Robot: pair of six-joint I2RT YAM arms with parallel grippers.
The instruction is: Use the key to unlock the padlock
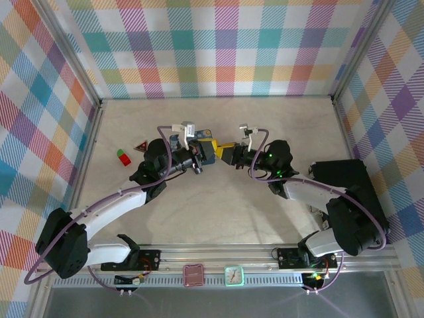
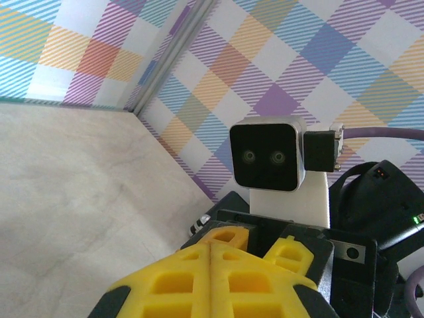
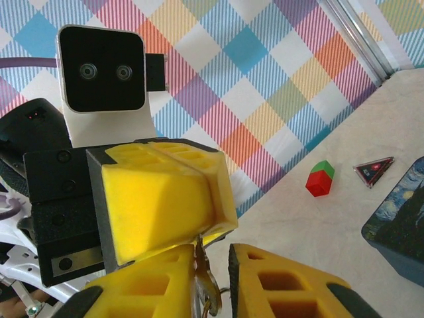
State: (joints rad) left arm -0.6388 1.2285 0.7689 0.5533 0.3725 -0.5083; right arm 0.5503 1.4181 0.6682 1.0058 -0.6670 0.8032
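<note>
Right end effector, fingers apart, meets left end effector tip to tip above mid desk; left's pads are pressed together. Tin sits on desk off to one side. Thin metal sliver, prob. the key, sticks out sideways from left's tip into right's gap, long axis approx level. Can't tell if right's fingers touch it. Right looks best placed to close on it
</note>
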